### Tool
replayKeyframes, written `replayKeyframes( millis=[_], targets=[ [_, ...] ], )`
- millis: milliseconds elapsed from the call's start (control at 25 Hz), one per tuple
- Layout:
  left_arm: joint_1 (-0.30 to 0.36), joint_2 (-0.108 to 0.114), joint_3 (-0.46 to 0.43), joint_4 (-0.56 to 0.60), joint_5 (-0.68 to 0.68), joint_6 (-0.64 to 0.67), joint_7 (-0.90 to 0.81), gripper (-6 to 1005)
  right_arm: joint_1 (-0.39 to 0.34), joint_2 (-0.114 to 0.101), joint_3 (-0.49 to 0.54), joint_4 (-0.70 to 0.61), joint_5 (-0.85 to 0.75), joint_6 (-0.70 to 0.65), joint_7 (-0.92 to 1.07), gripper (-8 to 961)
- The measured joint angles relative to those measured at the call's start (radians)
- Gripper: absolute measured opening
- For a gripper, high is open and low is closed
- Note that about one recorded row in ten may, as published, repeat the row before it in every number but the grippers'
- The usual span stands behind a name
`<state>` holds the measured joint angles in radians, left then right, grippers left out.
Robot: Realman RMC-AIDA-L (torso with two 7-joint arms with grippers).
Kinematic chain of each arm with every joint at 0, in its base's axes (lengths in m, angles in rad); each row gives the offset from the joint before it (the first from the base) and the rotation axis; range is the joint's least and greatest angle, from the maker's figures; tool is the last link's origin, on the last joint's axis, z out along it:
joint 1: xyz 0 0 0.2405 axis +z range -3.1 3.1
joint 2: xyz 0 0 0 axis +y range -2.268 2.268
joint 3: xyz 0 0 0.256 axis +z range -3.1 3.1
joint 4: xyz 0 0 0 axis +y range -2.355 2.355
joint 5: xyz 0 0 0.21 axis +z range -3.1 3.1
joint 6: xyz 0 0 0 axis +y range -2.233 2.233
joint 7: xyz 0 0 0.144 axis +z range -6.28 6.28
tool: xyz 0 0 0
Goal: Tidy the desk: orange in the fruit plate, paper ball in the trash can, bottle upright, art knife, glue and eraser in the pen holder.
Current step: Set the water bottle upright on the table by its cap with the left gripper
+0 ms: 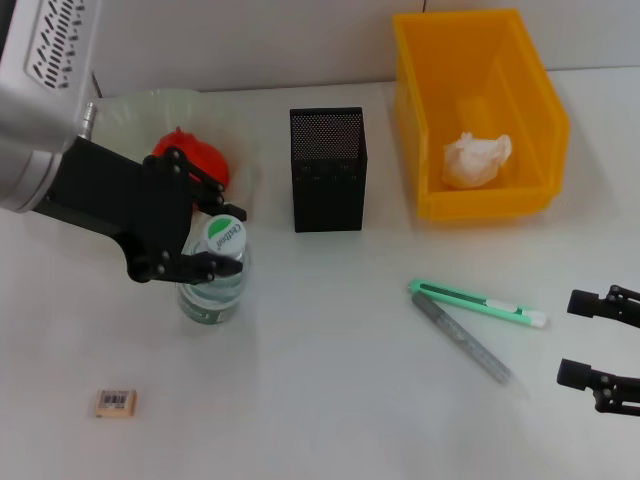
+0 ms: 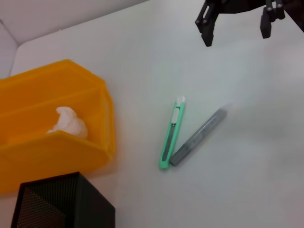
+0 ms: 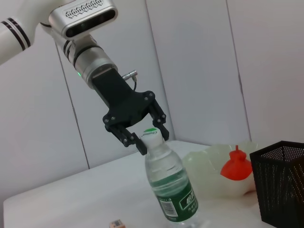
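Note:
The bottle (image 1: 212, 285) is tilted over the white table, and my left gripper (image 1: 232, 240) is shut on its white cap; the right wrist view shows this hold (image 3: 153, 138). The orange (image 1: 190, 155) lies in the fruit plate (image 1: 130, 105). The paper ball (image 1: 476, 160) lies in the trash can (image 1: 480, 205). The green art knife (image 1: 475, 303) and grey glue stick (image 1: 462, 337) lie side by side on the table, right of the pen holder (image 1: 328, 170). The eraser (image 1: 116, 402) lies at the front left. My right gripper (image 1: 578, 338) is open and empty at the right edge.
The plate stands just behind the bottle and the left arm. The pen holder stands between the plate and the trash can. The knife and glue lie between the pen holder and my right gripper (image 2: 235, 31).

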<state>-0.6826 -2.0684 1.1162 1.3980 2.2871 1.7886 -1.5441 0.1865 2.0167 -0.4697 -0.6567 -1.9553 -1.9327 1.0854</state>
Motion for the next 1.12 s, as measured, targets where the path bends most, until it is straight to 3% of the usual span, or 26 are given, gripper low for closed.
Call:
replayKeyframes(
  millis=[960,1120],
  targets=[
    [0.005,0.008,-0.100,0.012,0.010,0.023,-0.132,440,0.019,0.002,0.000,0.008,0.002,0.012,-0.011,834],
    [0.002,0.019,-0.105,0.016,0.016,0.028,-0.157,440,0.019,0.002,0.000,0.008,0.003,0.012,-0.011,834]
  ],
)
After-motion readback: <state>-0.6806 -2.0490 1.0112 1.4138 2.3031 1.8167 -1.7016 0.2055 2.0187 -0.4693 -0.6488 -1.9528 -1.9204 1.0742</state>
